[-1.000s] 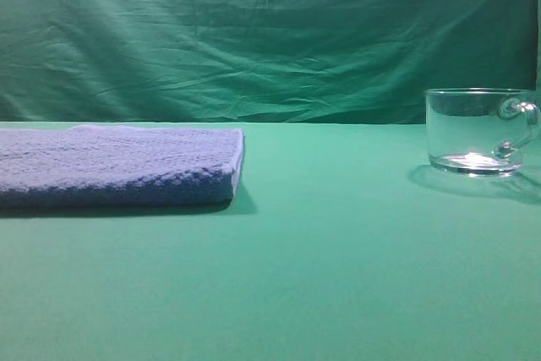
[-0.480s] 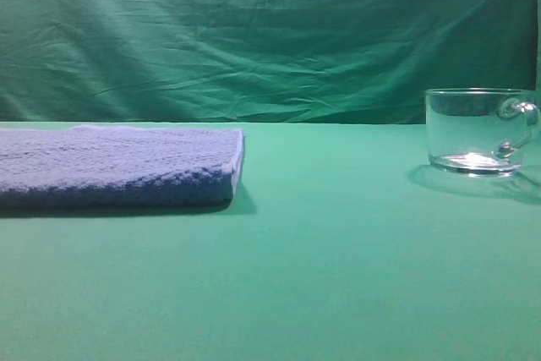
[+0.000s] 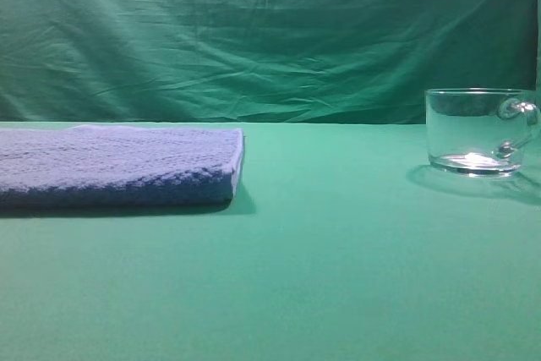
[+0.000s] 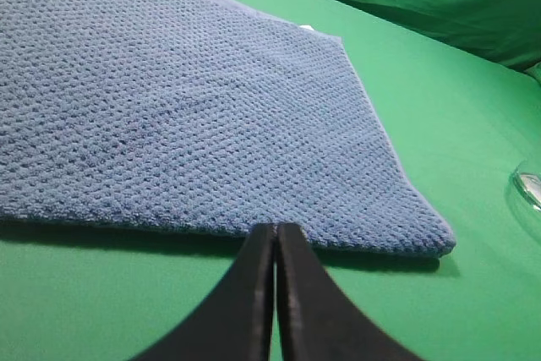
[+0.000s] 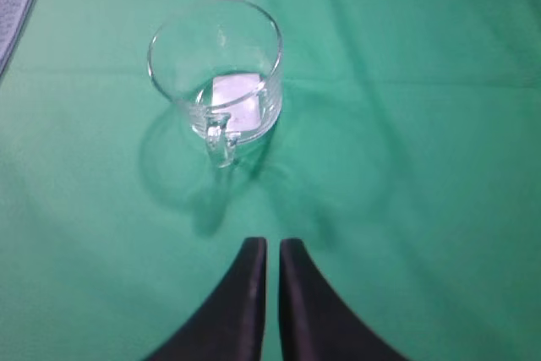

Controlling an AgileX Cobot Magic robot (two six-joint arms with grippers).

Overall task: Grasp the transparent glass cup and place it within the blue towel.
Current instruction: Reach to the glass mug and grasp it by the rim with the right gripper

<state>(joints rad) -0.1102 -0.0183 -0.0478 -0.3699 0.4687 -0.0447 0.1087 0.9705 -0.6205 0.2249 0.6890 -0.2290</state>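
The transparent glass cup (image 3: 473,130) stands upright at the right edge of the green table, its small handle to the right. In the right wrist view the cup (image 5: 215,73) sits ahead with its handle turned toward my right gripper (image 5: 272,244), which is shut, empty and well short of the glass. The blue towel (image 3: 118,165) lies folded flat at the left. In the left wrist view the towel (image 4: 186,116) covers the upper left and middle, and my left gripper (image 4: 275,229) hangs shut and empty just before its near edge. Neither gripper shows in the exterior high view.
A green cloth covers the table (image 3: 338,276) and a green backdrop (image 3: 254,31) hangs behind it. A strip of bare green cloth separates towel and cup. The cup's rim (image 4: 528,188) shows at the right edge of the left wrist view.
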